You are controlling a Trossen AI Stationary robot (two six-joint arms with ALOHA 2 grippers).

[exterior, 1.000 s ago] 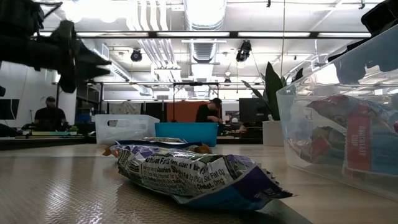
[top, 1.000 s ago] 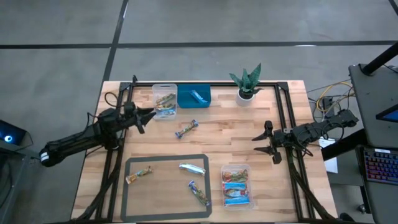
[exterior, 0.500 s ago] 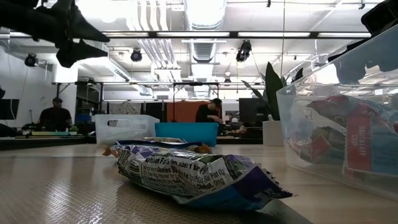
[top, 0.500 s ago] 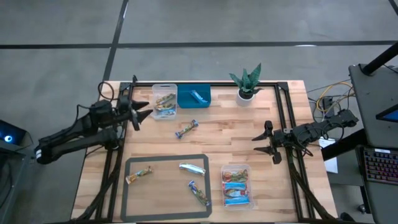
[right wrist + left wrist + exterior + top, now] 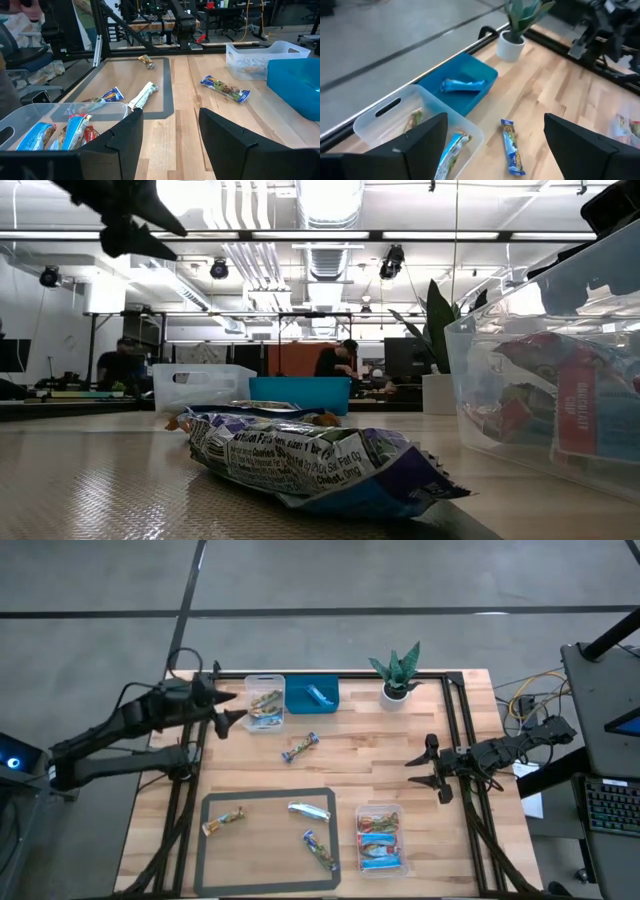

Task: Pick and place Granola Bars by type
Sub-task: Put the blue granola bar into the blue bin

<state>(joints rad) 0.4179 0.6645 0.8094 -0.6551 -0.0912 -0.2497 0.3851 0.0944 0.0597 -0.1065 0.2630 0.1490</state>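
Several Granola Bars show. One lies on the bare wood (image 5: 300, 747) (image 5: 511, 150), and three lie on the grey mat (image 5: 268, 840): a brown-green bar (image 5: 224, 821), a silvery-white bar (image 5: 309, 810) and a blue-green bar (image 5: 320, 851). More bars lie in the far clear tub (image 5: 264, 703) and in the near clear tub (image 5: 382, 838). A blue bar (image 5: 462, 86) lies in the teal bin (image 5: 312, 695). My left gripper (image 5: 225, 705) (image 5: 495, 125) hangs open, high up beside the far tub's left side. Over the table's right side my right gripper (image 5: 425, 770) (image 5: 170, 125) stands open with nothing between its fingers.
A potted plant (image 5: 397, 675) stands at the far edge, right of the teal bin. Black frame rails run along the table's left (image 5: 185, 780), right (image 5: 470, 790) and far sides. People sit at desks in the room beyond the table.
My left gripper has risen. Its fingers have opened wider. My right arm has kept still, and no bar on the table has moved.
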